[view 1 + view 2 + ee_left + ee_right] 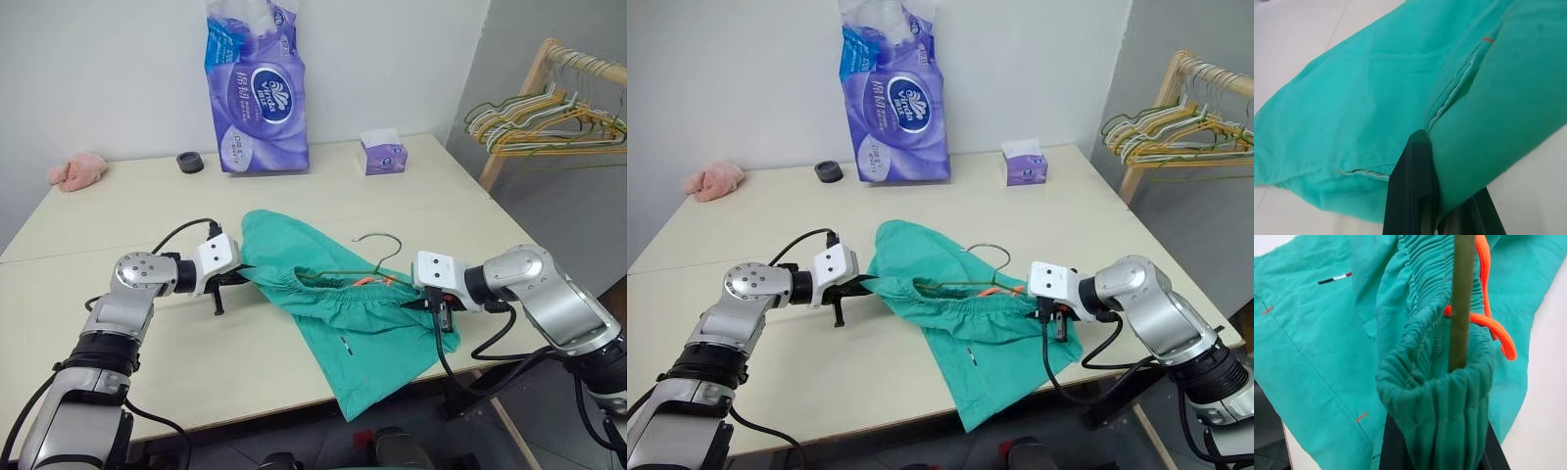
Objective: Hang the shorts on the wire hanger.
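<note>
A purple tissue pack and small purple tissue box are seen by the table's far edge. The teal-green fabric shorts, draped over the near edge with the thin olive wire hanger inside, are clamped at opposite waistband ends by the left gripper and right gripper, both angled downward and inward.

Bare table lies open between the shorts and toilet-paper pack.

Purple tissue pack, tissue box, pink cloth, perhaps a black cap

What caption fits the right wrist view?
Right pincer shut on the shorts' gathered waistband, wire hanger running through it beside the orange drawstring.
</note>
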Robot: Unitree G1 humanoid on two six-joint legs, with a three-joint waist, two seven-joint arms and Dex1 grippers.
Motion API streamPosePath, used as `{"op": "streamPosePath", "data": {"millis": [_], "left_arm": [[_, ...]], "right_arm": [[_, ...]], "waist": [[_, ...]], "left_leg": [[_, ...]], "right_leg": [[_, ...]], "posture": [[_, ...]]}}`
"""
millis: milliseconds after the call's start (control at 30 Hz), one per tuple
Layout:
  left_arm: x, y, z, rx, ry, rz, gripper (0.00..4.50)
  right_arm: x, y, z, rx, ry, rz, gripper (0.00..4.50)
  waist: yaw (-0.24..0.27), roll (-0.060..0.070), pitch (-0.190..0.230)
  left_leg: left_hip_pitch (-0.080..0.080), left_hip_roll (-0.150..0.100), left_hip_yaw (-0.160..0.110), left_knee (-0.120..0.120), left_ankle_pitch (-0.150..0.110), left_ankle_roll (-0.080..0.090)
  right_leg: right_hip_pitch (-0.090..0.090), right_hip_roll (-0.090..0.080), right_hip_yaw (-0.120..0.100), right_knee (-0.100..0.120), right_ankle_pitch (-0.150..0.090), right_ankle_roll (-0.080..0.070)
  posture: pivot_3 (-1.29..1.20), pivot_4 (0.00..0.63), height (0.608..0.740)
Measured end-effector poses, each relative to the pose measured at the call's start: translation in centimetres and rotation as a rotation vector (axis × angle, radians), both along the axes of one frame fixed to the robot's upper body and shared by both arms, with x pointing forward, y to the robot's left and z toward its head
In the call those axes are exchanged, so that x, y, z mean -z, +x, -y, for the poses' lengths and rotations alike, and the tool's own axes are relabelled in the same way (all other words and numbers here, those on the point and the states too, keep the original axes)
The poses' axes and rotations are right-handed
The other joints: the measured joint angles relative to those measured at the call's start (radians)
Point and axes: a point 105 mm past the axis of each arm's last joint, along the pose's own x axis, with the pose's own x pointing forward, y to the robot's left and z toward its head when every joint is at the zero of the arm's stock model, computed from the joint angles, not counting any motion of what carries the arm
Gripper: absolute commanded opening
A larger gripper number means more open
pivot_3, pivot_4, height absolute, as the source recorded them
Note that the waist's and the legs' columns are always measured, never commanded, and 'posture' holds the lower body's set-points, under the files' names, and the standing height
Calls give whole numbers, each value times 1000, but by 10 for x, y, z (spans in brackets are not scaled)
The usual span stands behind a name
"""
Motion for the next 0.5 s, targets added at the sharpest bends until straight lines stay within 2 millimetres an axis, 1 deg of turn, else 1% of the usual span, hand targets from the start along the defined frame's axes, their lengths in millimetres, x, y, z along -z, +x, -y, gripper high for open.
{"op": "streamPosePath", "data": {"millis": [33, 133, 267, 367, 400, 500], "left_arm": [[3, -1, -1, -2, 5, -7, 23], [7, -3, -1, -15, 0, -14, 592], [7, -4, 3, -19, -17, 1, 1734], [-1, -4, 0, -49, -51, 11, 2548], [-6, -4, -3, -65, -69, 13, 2548], [-32, -3, -17, -133, -146, 27, 2548]], "right_arm": [[0, 0, 0, 4, 2, -5, 0], [1, 0, 0, 15, 10, -20, 0], [1, -1, -1, 26, 25, -36, 0], [-3, 0, -1, 63, 59, -38, 0], [-5, 0, 0, 79, 75, -41, 0], [-5, -2, 5, 158, 128, -72, 0]], "waist": [[0, 0, 0], [1, 0, 0], [1, 0, 0], [-1, 0, 0], [-1, 0, 0], [-2, 0, 0]], "left_leg": [[0, 0, 0, 0, 0, 0], [0, 0, 0, 0, 0, 0], [0, 0, 0, 0, 0, 0], [0, 0, 0, 0, 0, 0], [0, 0, 0, 0, 0, 0], [0, 0, -1, 0, -1, 1]], "right_leg": [[0, 0, 0, 0, 0, 0], [0, 0, 0, 0, 0, 0], [0, 0, 0, 0, 0, 0], [0, 0, 0, 0, 0, 0], [0, 0, 0, 0, 0, 0], [0, 0, 0, 0, 0, 0]], "posture": [[-163, 0, 740], [-162, 0, 740], [-166, 0, 740], [-178, 0, 740], [-182, 0, 740], [-197, 0, 740]]}}
